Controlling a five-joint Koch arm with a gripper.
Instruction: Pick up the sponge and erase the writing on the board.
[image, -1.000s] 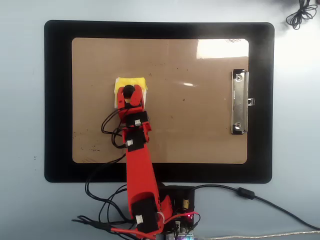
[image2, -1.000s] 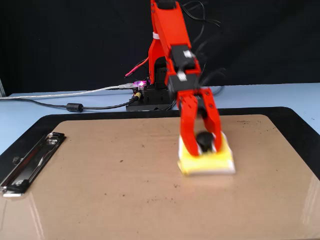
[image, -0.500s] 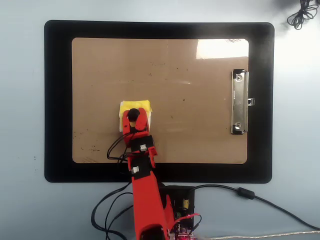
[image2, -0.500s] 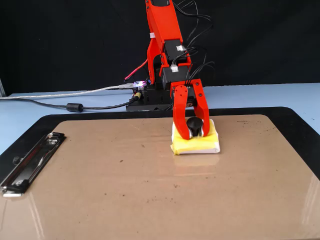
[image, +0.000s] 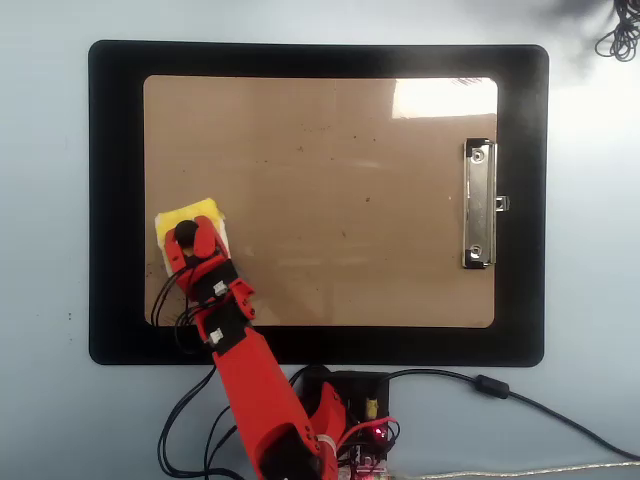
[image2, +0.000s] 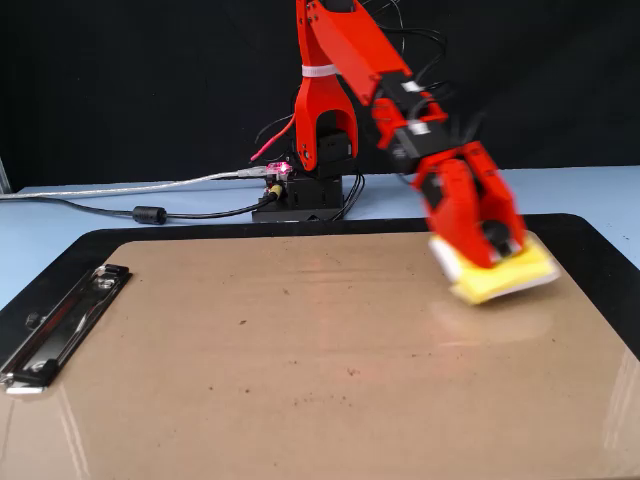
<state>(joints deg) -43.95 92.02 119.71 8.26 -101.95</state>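
Observation:
The yellow sponge (image: 197, 212) lies at the left end of the tan board (image: 350, 200) in the overhead view, near the board's lower left corner. In the fixed view the sponge (image2: 512, 279) is at the board's (image2: 300, 380) far right, blurred and slightly tilted. My red gripper (image: 185, 237) is shut on the black knob at the sponge's centre, and in the fixed view the gripper (image2: 496, 240) comes down on it from above. No writing shows on the board; only tiny dark specks are seen.
A silver clip (image: 479, 205) holds the board's right short edge in the overhead view. The board rests on a black mat (image: 115, 150). The arm's base (image2: 305, 190) and its cables (image2: 150, 213) sit beyond the mat's edge.
The gripper has swept the sponge from the middle of the board toward the base and then out to the left end in the overhead view, still gripping the knob.

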